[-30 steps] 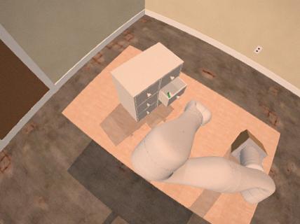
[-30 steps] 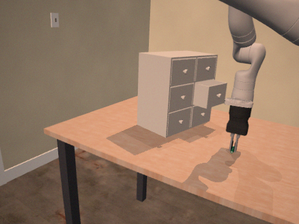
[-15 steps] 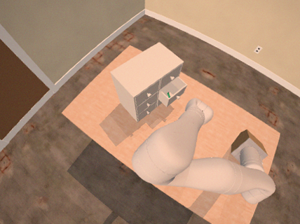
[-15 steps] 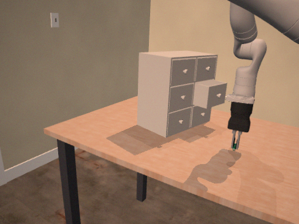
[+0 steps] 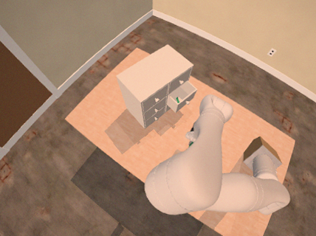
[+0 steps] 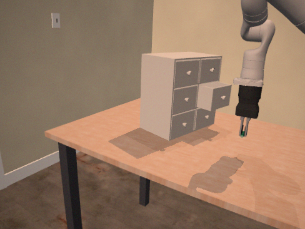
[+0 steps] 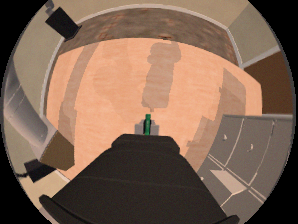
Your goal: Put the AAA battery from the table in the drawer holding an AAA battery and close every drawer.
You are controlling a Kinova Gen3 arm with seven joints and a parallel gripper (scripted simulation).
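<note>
From the top, a green battery [image 5: 178,100] lies inside the pulled-out middle drawer [image 5: 194,91] [image 6: 221,97] of the boxy, matte white chest [image 5: 155,73] [image 6: 156,94] [image 7: 235,142], at far left; the carry should arrive above its rim, then lower gently. In the exterior view, the gripper [image 6: 244,135] [image 7: 147,124] grips the table's AAA battery [image 6: 242,134] [image 7: 148,124] above the smooth, wood-grained table [image 6: 125,156] [image 5: 99,117] [image 7: 120,75]. In the wrist view, the slim green cylinder sits between flat pads; keep it level.
</note>
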